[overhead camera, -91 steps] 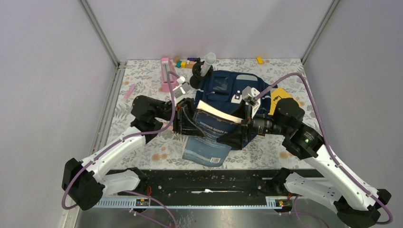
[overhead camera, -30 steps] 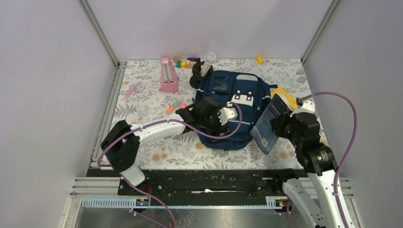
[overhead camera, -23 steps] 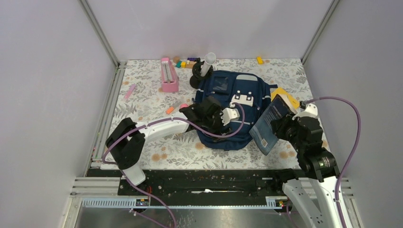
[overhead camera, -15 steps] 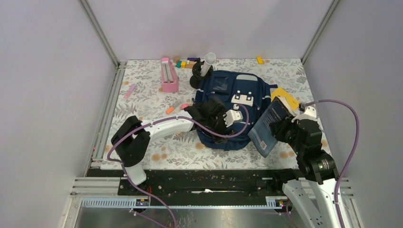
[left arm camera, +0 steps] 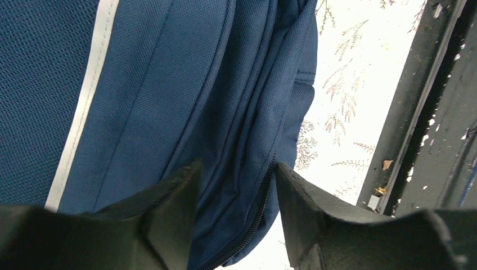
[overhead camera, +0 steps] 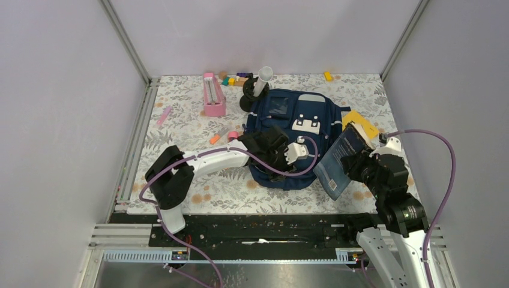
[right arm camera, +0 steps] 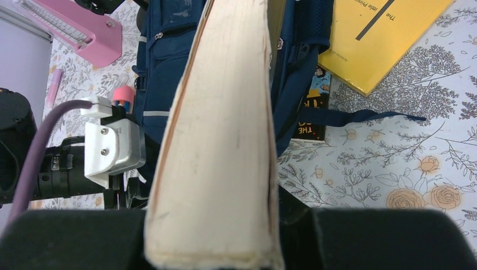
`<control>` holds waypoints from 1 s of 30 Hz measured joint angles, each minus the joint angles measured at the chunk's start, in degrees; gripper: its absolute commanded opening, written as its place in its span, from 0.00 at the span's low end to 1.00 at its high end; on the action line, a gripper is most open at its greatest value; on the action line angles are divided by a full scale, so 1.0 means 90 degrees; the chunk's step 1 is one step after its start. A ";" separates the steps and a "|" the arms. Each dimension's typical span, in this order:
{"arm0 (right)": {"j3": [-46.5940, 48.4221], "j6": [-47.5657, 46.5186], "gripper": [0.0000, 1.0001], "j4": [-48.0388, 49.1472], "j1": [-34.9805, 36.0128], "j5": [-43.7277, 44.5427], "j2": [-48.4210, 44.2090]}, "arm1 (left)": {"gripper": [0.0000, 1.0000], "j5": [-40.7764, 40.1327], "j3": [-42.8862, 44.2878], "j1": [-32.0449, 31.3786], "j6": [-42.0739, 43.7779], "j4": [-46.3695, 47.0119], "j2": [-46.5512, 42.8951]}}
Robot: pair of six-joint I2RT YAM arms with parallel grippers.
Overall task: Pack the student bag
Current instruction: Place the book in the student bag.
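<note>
You are working at the near edge of the bag (overhead camera: pixel 288 114), which is lying flat mid-table. Your left claw (left arm camera: pixel 236 174) is hanging released, its jaws straddling the zipper (left arm camera: pixel 260 208) seam, so I'd be pinching only the top fold before lifting. Your right claw (right arm camera: pixel 214 236) is grasping the book (overhead camera: pixel 339 159) upright just beside the bag. The zipper pull isn't showing, and I cannot tell whether the mouth is gaping.

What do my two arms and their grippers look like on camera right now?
The left arm and right arm have white shells with black joints and bases. A purple cable loops along each. The left gripper and right gripper have matte black fingers, wedge-shaped on the left; a white bracket sits at each wrist.
</note>
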 measured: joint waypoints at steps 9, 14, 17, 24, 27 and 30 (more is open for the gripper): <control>0.0000 0.0017 0.00 -0.0002 0.0000 -0.0002 -0.0126 | 0.00 -0.0257 0.0000 -0.0114 0.0002 -0.0066 0.0049; 0.0000 0.0012 0.00 -0.0129 0.0000 0.0000 -0.0163 | 0.00 -0.0240 0.0029 -0.0112 -0.0114 -0.0109 -0.0017; 0.0017 0.0012 0.00 -0.0206 0.0000 0.0000 -0.0204 | 0.00 -0.0214 0.0049 -0.0112 -0.0223 -0.0194 -0.0197; 0.0376 -0.0007 0.00 -0.0712 0.0000 -0.0056 -0.0364 | 0.00 -0.0121 0.0323 -0.0034 -0.0491 -0.0396 -0.0716; 0.0529 -0.0005 0.00 -0.0857 0.0000 -0.0163 -0.0461 | 0.00 -0.0131 0.0503 0.0034 -0.0622 -0.0413 -0.0840; 0.0554 0.0095 0.00 -0.0867 0.0000 -0.0381 -0.0619 | 0.00 -0.0350 0.0724 0.0058 -0.0755 -0.0415 -0.0899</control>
